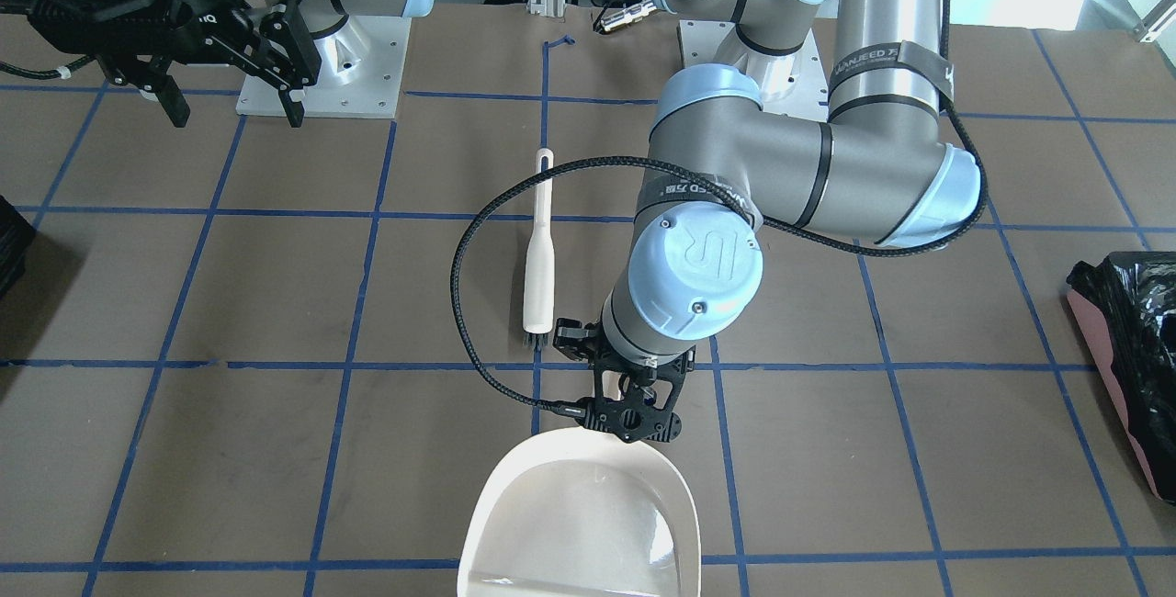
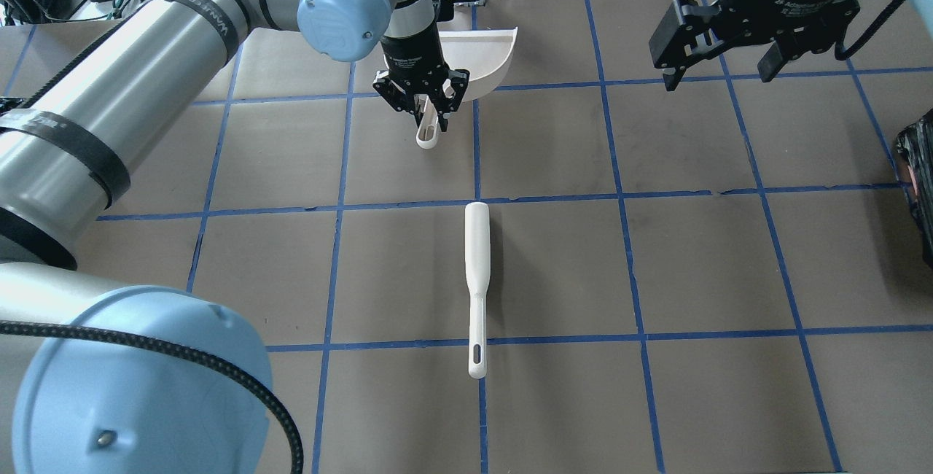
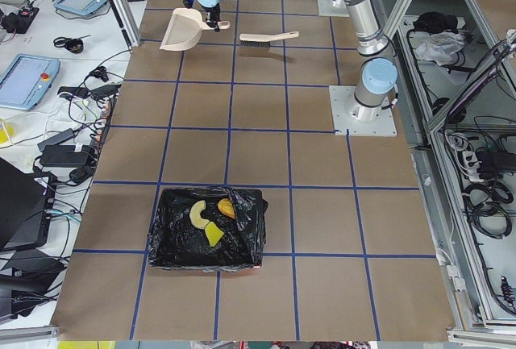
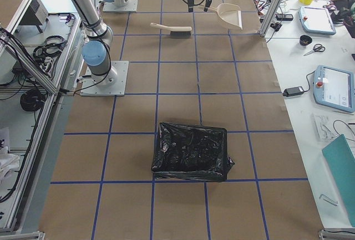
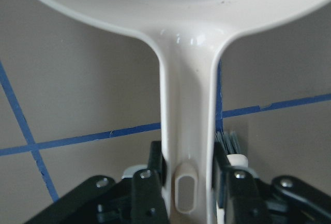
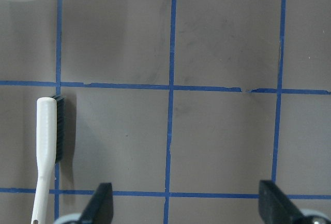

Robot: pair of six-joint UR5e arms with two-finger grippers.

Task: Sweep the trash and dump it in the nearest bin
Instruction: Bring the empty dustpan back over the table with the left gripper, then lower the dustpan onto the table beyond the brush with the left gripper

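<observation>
While left gripper (image 2: 432, 115) clamps dustpan (image 1: 579, 514) handle, white brush (image 2: 477, 262) nearby — untouched.

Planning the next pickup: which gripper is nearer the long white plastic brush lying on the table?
Left. The left gripper holds the cream plastic dustpan by its handle, just past the bristle end of the long white plastic brush; the right gripper hangs open, much farther off.

Overhead and front cameras face each other over the desk (image 2: 692, 255), sharing the brush (image 2: 477, 255); end cameras look across it; wrist cameras close
</observation>
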